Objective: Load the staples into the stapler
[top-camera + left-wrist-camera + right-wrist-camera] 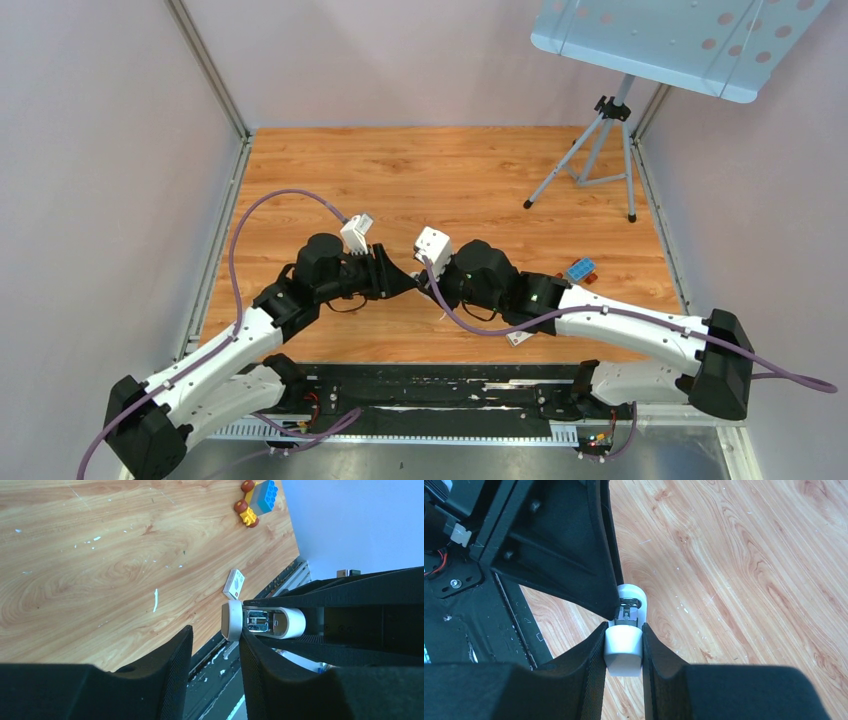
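My right gripper [624, 630] is shut on the stapler [623, 652], gripping its white body and holding it above the wooden table. The stapler also shows in the left wrist view [289, 623], with its metal inner channel [258, 621] exposed behind a white end piece [231, 621]. My left gripper [215, 640] is closing with the stapler's end between its fingers. One fingertip [246, 642] rests against the stapler beside the channel. In the top view both grippers [405, 283] [432, 280] meet tip to tip over the table's middle. No loose block of staples is in view.
A small white box with a red mark [234, 584] lies near the table's near edge, also seen in the top view [518, 338]. A blue, yellow and red brick toy [580, 270] sits on the right. A tripod [600, 150] stands at the back right.
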